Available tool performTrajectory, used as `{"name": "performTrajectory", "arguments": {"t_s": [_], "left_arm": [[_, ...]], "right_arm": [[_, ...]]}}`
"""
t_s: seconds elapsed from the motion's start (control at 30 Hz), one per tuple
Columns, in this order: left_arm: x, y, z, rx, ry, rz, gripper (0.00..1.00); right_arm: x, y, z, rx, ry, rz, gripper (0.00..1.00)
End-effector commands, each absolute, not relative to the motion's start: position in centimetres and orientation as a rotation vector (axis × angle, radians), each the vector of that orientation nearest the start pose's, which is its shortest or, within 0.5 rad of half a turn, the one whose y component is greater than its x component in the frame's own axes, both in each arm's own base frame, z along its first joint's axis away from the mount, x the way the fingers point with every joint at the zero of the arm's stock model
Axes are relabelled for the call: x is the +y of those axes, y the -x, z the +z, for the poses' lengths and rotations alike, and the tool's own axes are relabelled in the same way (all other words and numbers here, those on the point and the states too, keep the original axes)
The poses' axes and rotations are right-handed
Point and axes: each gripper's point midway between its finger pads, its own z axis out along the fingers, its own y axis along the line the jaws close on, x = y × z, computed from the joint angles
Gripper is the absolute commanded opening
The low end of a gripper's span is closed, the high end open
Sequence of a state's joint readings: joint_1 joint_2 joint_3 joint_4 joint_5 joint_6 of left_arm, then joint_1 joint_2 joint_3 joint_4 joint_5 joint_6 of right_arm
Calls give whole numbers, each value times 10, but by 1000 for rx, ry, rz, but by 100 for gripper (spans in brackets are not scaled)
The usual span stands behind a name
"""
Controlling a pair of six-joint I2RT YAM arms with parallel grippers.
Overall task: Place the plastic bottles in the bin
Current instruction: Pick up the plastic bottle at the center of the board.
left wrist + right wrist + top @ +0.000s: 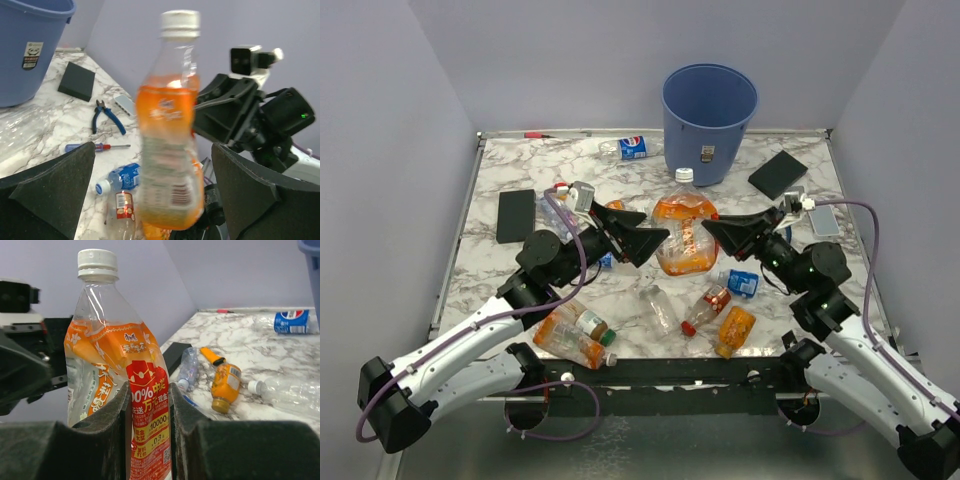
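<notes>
- Currently the right tool [713, 227] is clamped on the label band of the large orange-labelled bottle [685, 232], holding it upright. The left tool [642, 240] stands wide open, one finger on each side and clear of it.
- Expect a light, thin-walled, slick bottle that dents; grip mid-body.
- Note the marble-pattern tabletop [520, 165], littered with other bottles [582, 335]. The blue bin [692, 130] is at its far edge, with plain walls [620, 50] around.

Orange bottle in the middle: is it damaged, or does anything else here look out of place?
Yes. The orange bottle is pinched nearly flat where the right gripper clamps it, and its walls are dented. Also out of place: blue-handled pliers and a screwdriver lying on the marble table.
</notes>
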State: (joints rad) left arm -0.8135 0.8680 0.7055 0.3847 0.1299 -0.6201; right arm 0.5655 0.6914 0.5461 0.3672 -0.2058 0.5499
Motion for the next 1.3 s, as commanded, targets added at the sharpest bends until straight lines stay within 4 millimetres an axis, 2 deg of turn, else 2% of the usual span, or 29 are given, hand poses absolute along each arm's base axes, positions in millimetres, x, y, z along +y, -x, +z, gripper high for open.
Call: {"name": "performTrajectory", "arguments": {"t_s": [0.0,0.13,0.37,0.63,0.7,0.93,1.07,1.1,1.13,1.2,1.27], "left_arm": [[-278,-210,354,1483,-219,-1249,99],[-288,-200,356,1477,-269,-1328,99],[-306,-165,366,1414,-418,-1546,99],[-317,-148,357,1433,-523,-1651,99],[-319,-148,351,1450,-529,-1655,94],[-326,-149,333,1502,-559,-1658,63],[-325,-155,330,1502,-546,-1618,51],[-324,-158,330,1503,-538,-1600,49],[-323,-161,329,1506,-530,-1576,46],[-321,-174,321,1546,-493,-1494,37],[-316,-187,315,1582,-477,-1384,27]], "right_arm": [[212,-216,363,1311,245,1091,1],[214,-214,372,1287,244,1119,1],[222,-212,387,1229,227,1213,1],[236,-215,393,1202,234,1311,1],[238,-216,392,1203,240,1314,1],[242,-223,384,1241,260,1278,1],[242,-223,379,1273,273,1256,1],[242,-224,377,1289,273,1250,3],[242,-226,374,1312,275,1241,14],[244,-229,368,1369,283,1220,51],[244,-234,364,1428,281,1186,71]]}}
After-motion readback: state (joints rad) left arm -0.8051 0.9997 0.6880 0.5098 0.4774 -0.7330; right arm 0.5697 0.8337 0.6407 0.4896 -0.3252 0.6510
